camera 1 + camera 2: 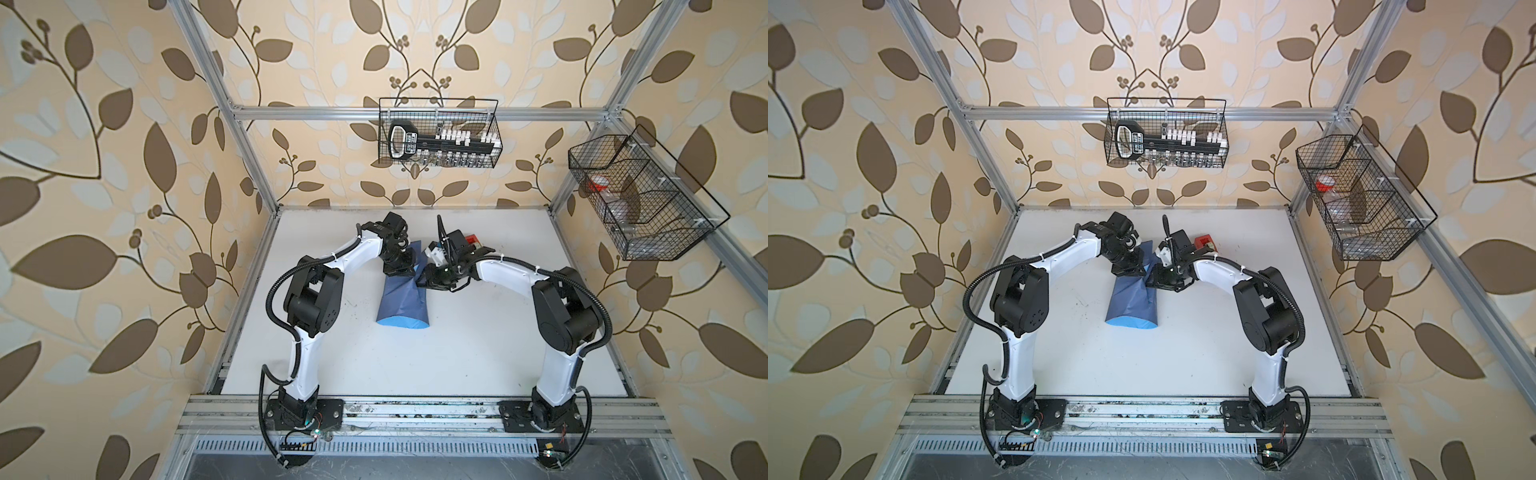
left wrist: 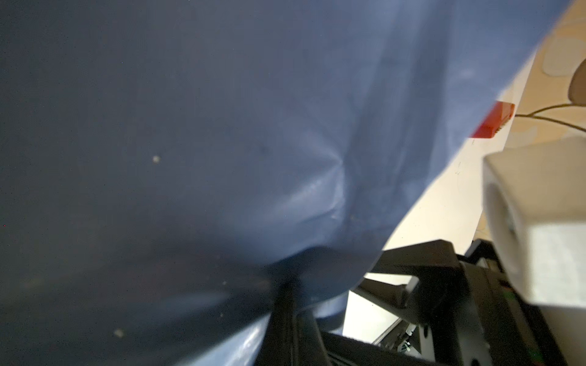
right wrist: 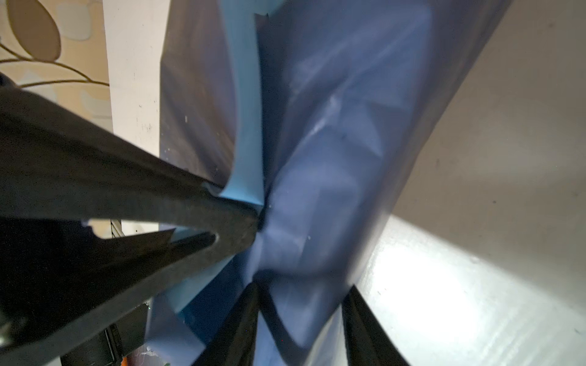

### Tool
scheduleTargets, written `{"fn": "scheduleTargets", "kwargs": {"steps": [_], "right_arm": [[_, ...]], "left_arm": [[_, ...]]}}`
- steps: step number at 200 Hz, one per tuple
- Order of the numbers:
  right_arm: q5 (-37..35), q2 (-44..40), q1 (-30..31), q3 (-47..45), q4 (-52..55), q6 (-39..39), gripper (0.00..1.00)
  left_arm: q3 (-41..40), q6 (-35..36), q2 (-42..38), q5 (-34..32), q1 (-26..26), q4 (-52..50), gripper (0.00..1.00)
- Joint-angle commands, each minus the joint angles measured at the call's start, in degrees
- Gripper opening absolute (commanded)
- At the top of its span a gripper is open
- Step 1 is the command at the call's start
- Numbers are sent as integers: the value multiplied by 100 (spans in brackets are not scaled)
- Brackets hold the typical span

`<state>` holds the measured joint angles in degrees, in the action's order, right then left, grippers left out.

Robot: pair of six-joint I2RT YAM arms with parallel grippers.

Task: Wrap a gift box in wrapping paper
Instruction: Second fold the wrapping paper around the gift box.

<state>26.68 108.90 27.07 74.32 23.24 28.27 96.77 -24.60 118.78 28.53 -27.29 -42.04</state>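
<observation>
1. the left end effector (image 1: 401, 269) reaches in over the far middle of the white table (image 1: 457, 357). its jaws are closed tight, pinching the far end of the wrapping paper (image 1: 398, 301).
2. the wrapping paper lies mid-table as a loose roll, dark slate-blue face outward, running from the two end effectors toward the arm bases. its light sky-blue inner face shows at the open near end. whether the gift box lies inside i cannot tell.
3. the right end effector (image 1: 424, 279) meets the far right edge of the wrapping paper. in the right wrist view its fingers (image 3: 364, 329) stand partly apart with crumpled paper between them, and i cannot tell whether they clamp it.
4. a red tape dispenser (image 1: 471, 240) sits on the table just behind the right wrist.
</observation>
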Motion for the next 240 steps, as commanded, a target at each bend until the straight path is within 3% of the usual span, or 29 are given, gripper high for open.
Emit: {"fn": "scheduleTargets", "kwargs": {"steps": [1, 64, 150, 240], "right_arm": [[197, -248, -54, -170, 110, -91, 45], [487, -713, -412, -497, -19, 106, 47], [386, -456, -532, -960, -404, 222, 32], [182, -308, -229, -1074, -629, 407, 29]], "left_arm": [[-145, 175, 299, 717, -302, -109, 0], [-25, 191, 366, 697, -242, -173, 0], [183, 269, 301, 695, -245, -278, 0], [750, 59, 256, 1586, -586, -138, 0]]}}
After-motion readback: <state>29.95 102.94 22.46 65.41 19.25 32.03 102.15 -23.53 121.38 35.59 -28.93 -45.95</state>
